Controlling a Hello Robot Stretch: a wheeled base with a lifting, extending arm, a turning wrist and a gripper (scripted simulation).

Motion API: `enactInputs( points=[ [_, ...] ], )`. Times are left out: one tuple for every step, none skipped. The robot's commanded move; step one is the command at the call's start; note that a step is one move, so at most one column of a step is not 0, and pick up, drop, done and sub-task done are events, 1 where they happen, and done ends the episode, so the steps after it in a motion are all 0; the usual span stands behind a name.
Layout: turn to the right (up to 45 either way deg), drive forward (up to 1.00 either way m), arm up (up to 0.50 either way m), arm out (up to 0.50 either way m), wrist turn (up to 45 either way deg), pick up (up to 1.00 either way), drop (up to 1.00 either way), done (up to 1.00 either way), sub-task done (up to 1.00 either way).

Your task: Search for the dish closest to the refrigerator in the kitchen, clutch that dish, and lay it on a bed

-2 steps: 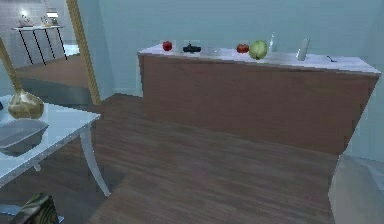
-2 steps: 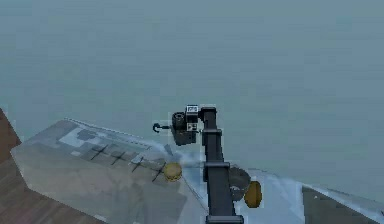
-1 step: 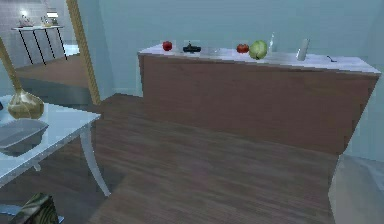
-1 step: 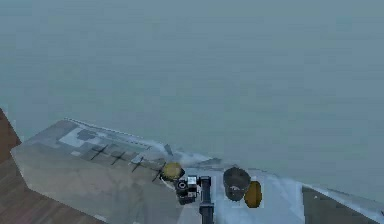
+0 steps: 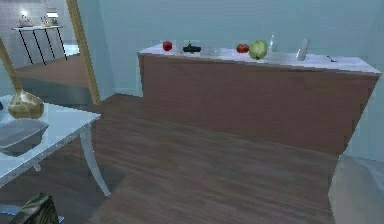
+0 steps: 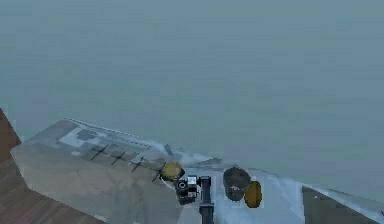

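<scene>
A dark bowl [image 6: 237,183] stands on the pale grey table [image 6: 60,165] near the bottom edge of the arm side view, at about 3 o'clock from the gripper [image 6: 181,184] and just beside the arm [image 6: 205,208]. A yellowish oval thing [image 6: 253,194] sits against the bowl at its 4 o'clock. A round yellow thing [image 6: 172,171] lies on the table at the gripper's 11 o'clock, right at its far end, so I cannot tell whether the gripper holds anything. Farther out at 10 o'clock the tabletop bears a set of dark bars [image 6: 112,156]. A blue-grey wall [image 6: 200,70] rises behind.

In the forward view a long brown counter [image 5: 250,105] crosses at 1 o'clock. On its pale top stand a red apple [image 5: 167,45], a dark thing [image 5: 190,48], a second red fruit [image 5: 243,47], a green lettuce [image 5: 259,49] and a slim bottle [image 5: 305,46]. At 9 o'clock a white table [image 5: 70,118] carries a golden vase [image 5: 22,103] and a grey tray [image 5: 20,136]. At 11 o'clock a wooden door frame [image 5: 86,50] gives onto another room.
</scene>
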Motion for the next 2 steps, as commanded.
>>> enactInputs(
  points=[
    [0.0,0.0,0.1,0.0,0.0,0.0,0.0,0.0,0.0],
    [0.0,0.0,0.36,0.0,0.0,0.0,0.0,0.0,0.0]
  ],
)
